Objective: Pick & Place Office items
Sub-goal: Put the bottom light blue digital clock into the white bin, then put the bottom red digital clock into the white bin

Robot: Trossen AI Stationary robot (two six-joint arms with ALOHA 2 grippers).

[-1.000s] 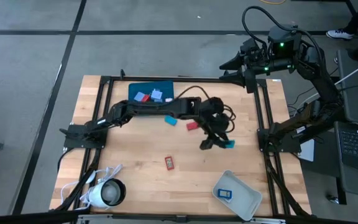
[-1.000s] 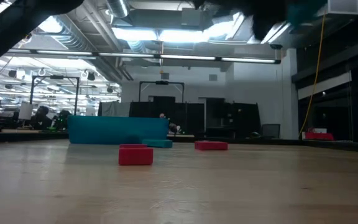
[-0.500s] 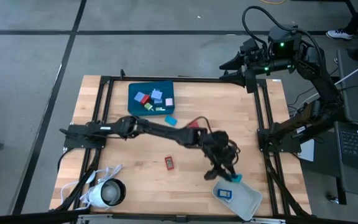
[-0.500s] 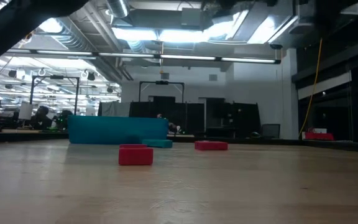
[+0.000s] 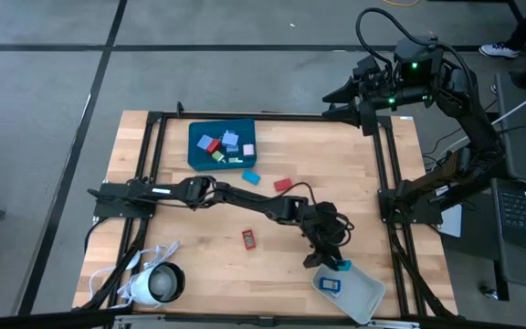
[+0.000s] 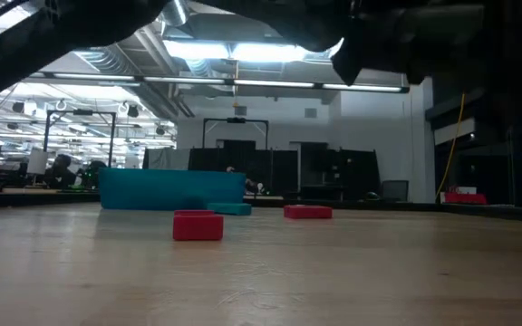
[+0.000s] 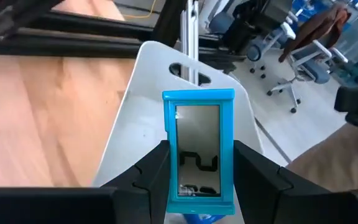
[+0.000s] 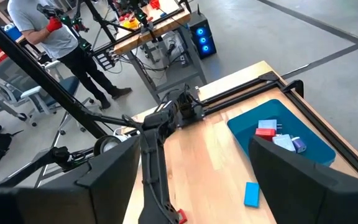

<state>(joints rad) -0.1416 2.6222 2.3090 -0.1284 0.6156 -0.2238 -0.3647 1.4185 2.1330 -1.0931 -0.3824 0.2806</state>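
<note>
My left gripper reaches across to the near right part of the table and is shut on a light blue, frame-like office item just above the grey tray. A blue piece lies in that tray. The teal tray at the far side holds several small pieces. Loose on the wood lie a light blue piece and two red pieces. My right gripper waits open, high above the table's far right corner. My left gripper pinches the light blue item by its two long sides between its two fingers. The fingers lie along the item and slant down toward the table's near right. The item sticks out ahead of the fingers, lifted clear over the grey tray.
A white round corded device sits at the near left corner. A black frame runs along the table's edges. The low view shows a red piece on bare wood, with the teal tray behind it.
My left gripper has moved toward the table's near right and down, from mid-table to just over the grey tray, tipping further down. It has carried the light blue item with it, still shut on it.
</note>
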